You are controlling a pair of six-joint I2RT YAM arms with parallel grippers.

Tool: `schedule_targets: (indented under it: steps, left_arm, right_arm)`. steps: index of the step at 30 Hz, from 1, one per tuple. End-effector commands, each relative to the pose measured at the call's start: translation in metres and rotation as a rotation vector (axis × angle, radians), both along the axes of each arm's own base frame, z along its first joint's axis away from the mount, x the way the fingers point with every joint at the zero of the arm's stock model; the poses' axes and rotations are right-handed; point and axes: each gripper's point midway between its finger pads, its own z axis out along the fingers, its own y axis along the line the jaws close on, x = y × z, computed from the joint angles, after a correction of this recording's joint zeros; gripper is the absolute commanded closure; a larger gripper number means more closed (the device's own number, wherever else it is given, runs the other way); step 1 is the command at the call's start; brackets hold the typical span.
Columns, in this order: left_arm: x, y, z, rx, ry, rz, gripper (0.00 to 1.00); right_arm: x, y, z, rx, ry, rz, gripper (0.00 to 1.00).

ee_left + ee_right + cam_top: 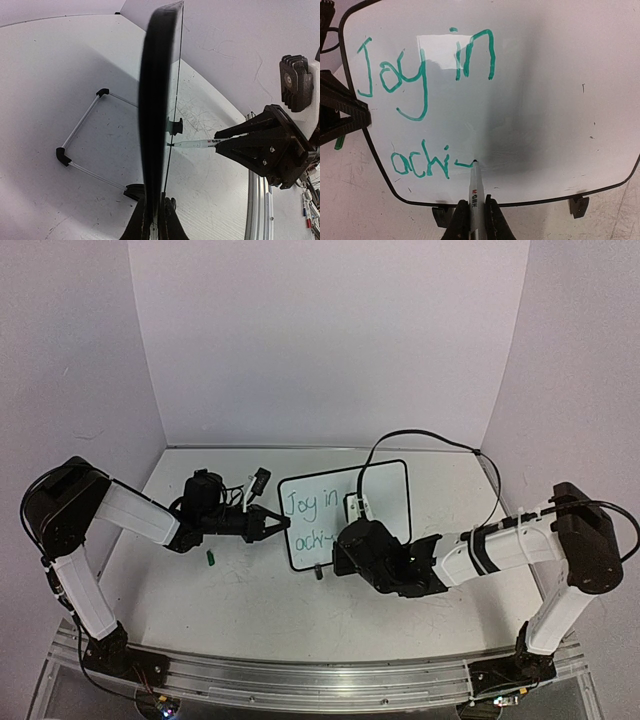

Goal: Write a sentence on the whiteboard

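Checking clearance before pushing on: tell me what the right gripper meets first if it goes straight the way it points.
The whiteboard. The right gripper, jaws shut on the marker, points at its face; the marker tip seems to touch it, at the end of the green writing.

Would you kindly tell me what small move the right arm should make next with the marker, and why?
Probably draw the marker tip up and back leftward across the whiteboard, curling the short stroke after "achi" into an "e". The green second line looks unfinished, the tip rests at that stroke's end, the right gripper is shut on the marker, and the left gripper clamps the board's edge.
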Motion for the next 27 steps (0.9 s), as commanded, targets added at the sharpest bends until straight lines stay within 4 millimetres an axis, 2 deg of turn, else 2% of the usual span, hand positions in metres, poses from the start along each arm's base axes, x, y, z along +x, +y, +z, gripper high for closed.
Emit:
schedule_targets:
  steps: [1, 18, 27]
  left_arm:
    - [0.003, -0.005, 0.014, -0.003, -0.050, -0.005, 1.00]
    - [0.002, -0.005, 0.014, -0.006, -0.049, -0.010, 1.00]
    - [0.002, -0.005, 0.015, -0.006, -0.051, -0.011, 1.00]
  right_arm:
    - [0.011, 0.009, 0.025, 0.058, -0.045, -0.012, 1.00]
    - [0.009, 0.018, 0.021, 0.070, -0.029, 0.031, 1.00]
    - [0.005, 0.020, 0.008, 0.063, 0.002, 0.044, 1.00]
